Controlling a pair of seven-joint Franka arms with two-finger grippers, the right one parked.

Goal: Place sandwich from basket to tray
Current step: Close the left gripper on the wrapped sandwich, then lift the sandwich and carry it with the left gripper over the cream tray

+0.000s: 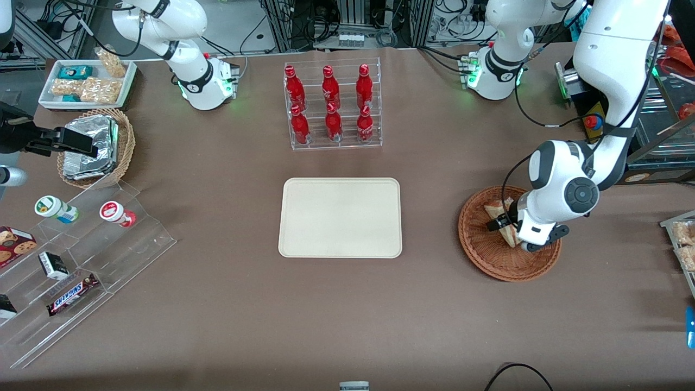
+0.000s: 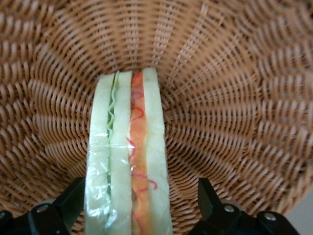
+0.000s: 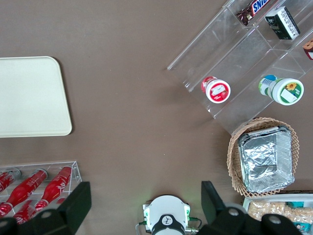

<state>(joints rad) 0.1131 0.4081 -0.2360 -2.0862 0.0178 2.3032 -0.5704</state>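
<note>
- We see the sandwich (image 2: 128,156) standing on edge in the basket (image 1: 483,255): pale bread slices, a green leafy layer, an orange-red filling, all under clear wrap.
- The gripper (image 2: 139,203) straddles it with its black fingers (image 2: 73,198) spread wide, one on each side; one looks close against the wrap, the other stands clear of it, so the sandwich is not clamped.
- In the front view we find the gripper (image 1: 507,225) low inside the basket, the white arm partly covering the sandwich (image 1: 495,209).
- The basket (image 2: 234,98) is round, shallow, reddish-brown wicker, its weave radiating from the centre, and it sits toward the working arm's end of the table.
- The table (image 1: 217,304) is covered in a matte brown sheet; cables and metal racks crowd the room around it.
- One beige tray (image 1: 340,217), rectangular with rounded corners and a low rim, lies at mid-table, well apart from the basket.
- Farther from the front camera than the tray, we count six red bottles (image 1: 330,103) in a clear acrylic rack.
- Toward the parked arm's end sits a smaller tan wicker basket (image 1: 126,142) holding foil containers (image 1: 89,146).
- Near it, a clear stepped stand (image 1: 136,239) carries two round tubs (image 1: 117,213), a Snickers bar (image 1: 71,293) and small boxes.
</note>
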